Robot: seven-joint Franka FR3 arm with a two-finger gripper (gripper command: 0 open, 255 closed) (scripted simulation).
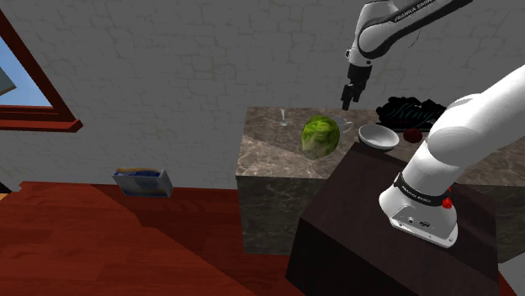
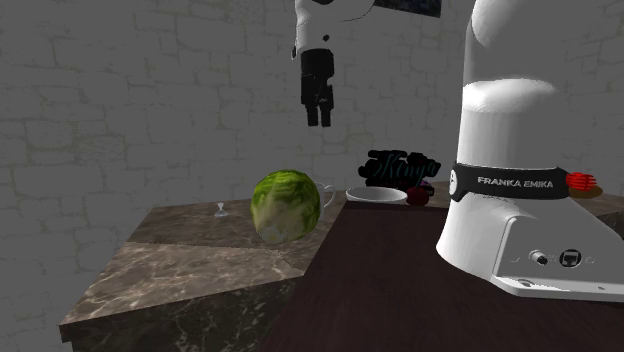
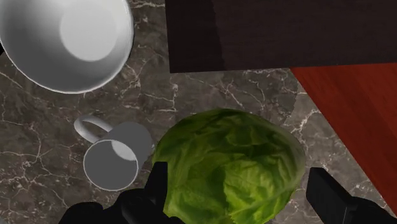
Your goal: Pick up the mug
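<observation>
Overhead, the pincer [image 1: 352, 94] hangs in the upper right of the shoulder view, well above the marbled surface [image 1: 269, 153] and touching nothing. In the second exterior view it sits high in the upper middle of the frame, over the green leafy head [image 2: 285, 205]. Seen from the wrist, its two black fingers [image 3: 156, 186] stand wide apart, released, and only the leafy head shows in the gap between them, far below. The mug [image 3: 114, 160], pale grey, stands upright on the surface with its mouth facing the camera. It lies outside that gap, just beyond one finger, not under the pincer's middle. It is pressed close against the side of the leafy head, and its handle points away toward the white bowl [image 3: 67, 41], which rests near it but apart. The mug thus sits between the bowl and the leafy head. In the shoulder view the bowl lies just right of the leafy head, by the edge of the dark stand [image 1: 353, 220], with a black object [image 1: 410, 112] behind it. A small stemmed glass [image 1: 284, 118] stands left of the leafy head.
</observation>
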